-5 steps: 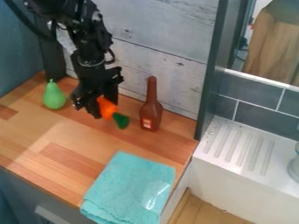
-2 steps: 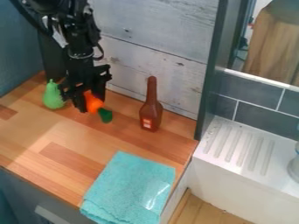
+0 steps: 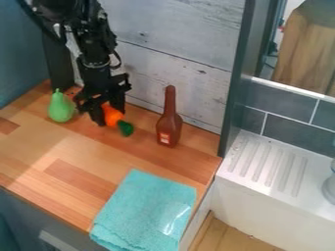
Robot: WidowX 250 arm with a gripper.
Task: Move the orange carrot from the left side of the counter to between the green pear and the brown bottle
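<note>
Camera view: pincer (image 3: 110, 117) closed on orange carrot (image 3: 113, 115), both shifted slightly back toward brown bottle (image 3: 169, 128), between it and green pear (image 3: 61, 107); grip seems to hold, placement looks unsettled.

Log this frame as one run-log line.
gripper: closed on orange-and-green toy | left: green pear | right: brown bottle | front: folded teal cloth

The tabletop (image 3: 72, 157) looks like smooth wood with a soft sheen, and the wall panel (image 3: 196, 46) behind it like rough, weathered painted boards. On its near side lies fuzzy, matt cloth (image 3: 137, 211); the brown bottle (image 3: 169, 128) and green pear (image 3: 61, 108) look like smooth plastic.
</note>
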